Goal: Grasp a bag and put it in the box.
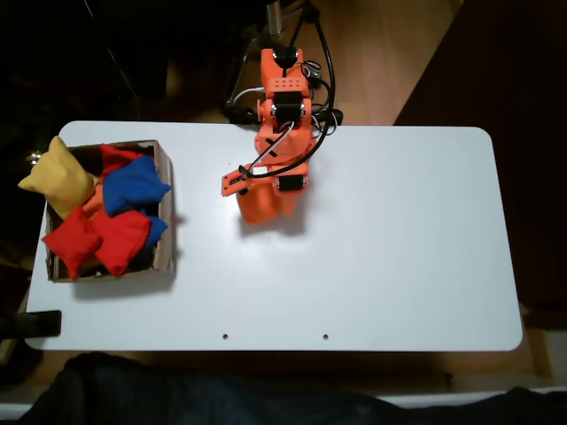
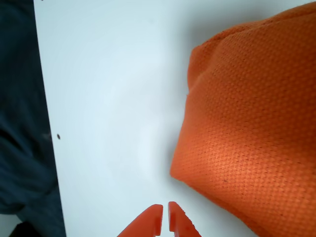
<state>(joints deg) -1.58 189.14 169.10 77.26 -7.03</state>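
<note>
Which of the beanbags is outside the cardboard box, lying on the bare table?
The orange bag, lying on the white table right under the arm. The yellow, red and blue ones are piled in or over the box at the fixed view's left.

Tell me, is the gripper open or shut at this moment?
Shut. In the wrist view the gripper has its two orange fingertips almost together, with nothing between them; the orange bag lies beside it on the white table, not held.
</note>
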